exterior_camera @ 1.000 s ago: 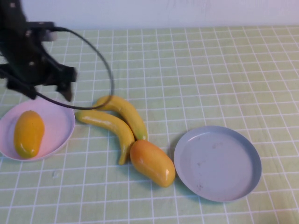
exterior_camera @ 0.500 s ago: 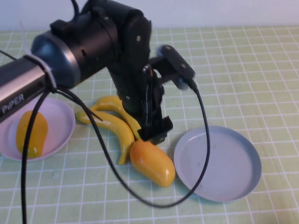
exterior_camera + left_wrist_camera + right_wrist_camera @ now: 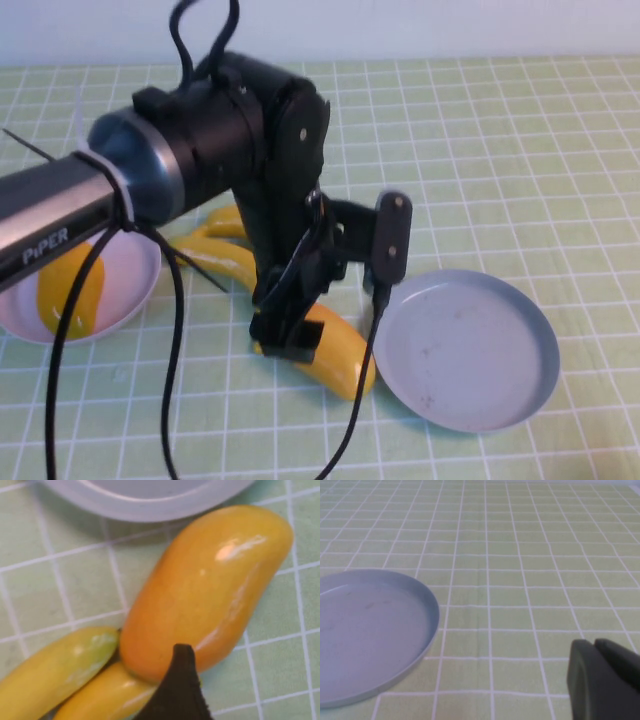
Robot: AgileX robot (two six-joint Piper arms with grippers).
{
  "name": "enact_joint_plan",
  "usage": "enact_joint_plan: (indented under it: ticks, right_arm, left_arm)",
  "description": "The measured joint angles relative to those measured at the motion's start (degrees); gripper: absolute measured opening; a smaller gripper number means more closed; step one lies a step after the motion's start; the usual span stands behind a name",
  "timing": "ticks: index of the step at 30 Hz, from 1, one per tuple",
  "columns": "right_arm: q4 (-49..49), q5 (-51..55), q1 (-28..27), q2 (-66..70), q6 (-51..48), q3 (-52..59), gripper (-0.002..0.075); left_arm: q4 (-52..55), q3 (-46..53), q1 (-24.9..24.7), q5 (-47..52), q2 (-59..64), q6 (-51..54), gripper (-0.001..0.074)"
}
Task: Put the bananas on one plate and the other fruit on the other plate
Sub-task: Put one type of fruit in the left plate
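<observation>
Now | left hand (image 3: 283, 335) over mango (image 3: 335, 352), grip unclear | right hand (image 3: 602, 680) apart, shut

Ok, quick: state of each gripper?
Left gripper: down at the glossy orange-yellow oval fruit on the table, jaws cannot be told.
Right gripper: shut, empty.

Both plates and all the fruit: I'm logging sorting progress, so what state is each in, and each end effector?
Grey-blue plate: empty.
Pink plate: holds one mango.
Mango on pink plate: lying flat.
Second mango: on the cloth, touching the bananas.
Bananas: on the cloth, side by side, unsorted.
Left end effector: low at the second mango.
Right end effector: above the cloth beside the grey-blue plate.
</observation>
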Motion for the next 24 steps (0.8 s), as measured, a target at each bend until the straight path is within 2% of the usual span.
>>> enact_joint_plan:
  ticks: [6, 14, 24]
  right_arm:
    - [0.0, 0.0, 0.0, 0.0, 0.0, 0.0, -0.0015]
    - [0.0, 0.0, 0.0, 0.0, 0.0, 0.0, -0.0015]
    - [0.0, 0.0, 0.0, 0.0, 0.0, 0.0, -0.0015]
  left_arm:
    - [-1.0, 6.2, 0.0, -6.1, 0.3, 7.5, 0.0567]
    - [-3.0, 7.7, 0.0, -13.6, 2.4, 12.8, 0.0567]
    - [-3.9, 7.8, 0.0, -15.1, 6.2, 15.6, 0.0567]
